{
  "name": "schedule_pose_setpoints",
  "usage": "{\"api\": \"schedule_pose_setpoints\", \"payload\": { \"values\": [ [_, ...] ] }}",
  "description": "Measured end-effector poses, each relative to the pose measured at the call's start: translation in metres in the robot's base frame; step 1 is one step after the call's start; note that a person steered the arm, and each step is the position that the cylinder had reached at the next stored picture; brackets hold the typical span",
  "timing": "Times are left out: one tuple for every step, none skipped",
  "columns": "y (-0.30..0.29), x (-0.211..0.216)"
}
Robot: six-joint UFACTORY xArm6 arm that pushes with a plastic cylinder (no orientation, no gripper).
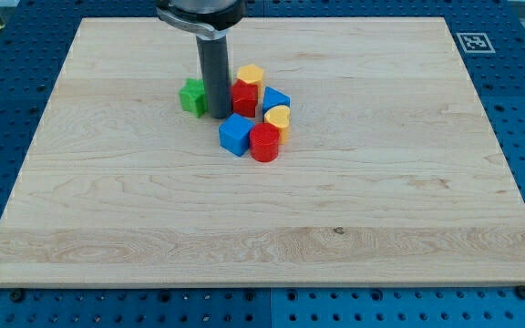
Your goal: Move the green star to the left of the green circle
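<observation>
1. Green star (pixel 192 96) sits on the wooden board (pixel 381 182), at the left of the cluster.
2. My tip (pixel 219 116), a bare rod gripping nothing, touches the star's right side.
3. Red block (pixel 244 97) stands just right of the rod.

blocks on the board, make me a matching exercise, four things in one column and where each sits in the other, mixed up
Column one:
1. green star
2. blue cube
3. yellow hexagon
4. my tip

Column two:
A. top of the cluster, above the red block
B. between the green block and the red one
C. leftmost block in the view
D. bottom of the cluster, left of the red cylinder

Pairs: 1-C, 2-D, 3-A, 4-B
</observation>
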State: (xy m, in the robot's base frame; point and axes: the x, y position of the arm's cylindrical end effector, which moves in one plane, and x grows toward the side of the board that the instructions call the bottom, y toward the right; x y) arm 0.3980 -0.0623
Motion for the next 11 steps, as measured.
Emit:
{"api": "schedule_pose_setpoints", "payload": {
  "values": [
    [0.01, 0.0],
    [0.015, -0.005],
    [-0.008, -0.018],
    [-0.008, 0.0],
    [-0.016, 0.01],
    [-0.041, -0.009],
    [-0.044, -0.01],
    [-0.046, -0.009],
    [-0.055, -0.011],
    [-0.056, -0.026],
    [-0.059, -0.03]
  ]
}}
